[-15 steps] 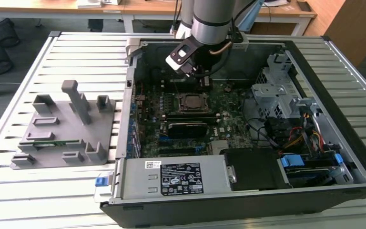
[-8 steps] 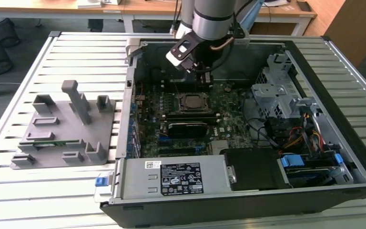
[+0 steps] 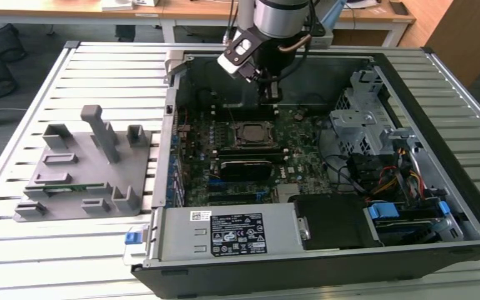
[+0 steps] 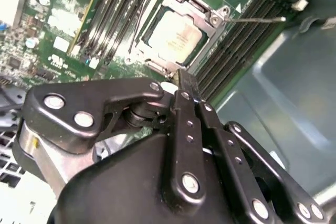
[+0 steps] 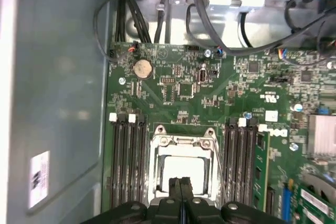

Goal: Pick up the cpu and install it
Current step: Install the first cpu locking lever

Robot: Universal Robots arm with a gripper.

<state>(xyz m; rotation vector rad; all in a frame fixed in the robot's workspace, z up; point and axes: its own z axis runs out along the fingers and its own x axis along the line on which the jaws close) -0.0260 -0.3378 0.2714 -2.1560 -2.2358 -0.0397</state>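
Closed gripper (image 4: 187, 78) clear above cpu (image 4: 177, 38) inside socket frame (image 4: 218, 18) edges

Case (image 3: 307, 275) sits on table (image 3: 107, 69). Gripper (image 3: 270, 95) is inside the case, over the board (image 3: 302, 134). Cpu (image 4: 176, 38) lies in the socket (image 5: 181, 141), right under the gripper's tip in both wrist views. Memory slots (image 5: 128, 156) flank the socket on either side of the gripper. Drive cage (image 3: 361, 119) is in the case to the exterior view's right of the gripper. Power supply (image 3: 223, 231) is at the case's near edge, well apart from the gripper. Fixture (image 3: 82, 181) is on the table outside the case, far to the exterior view's left of the gripper.
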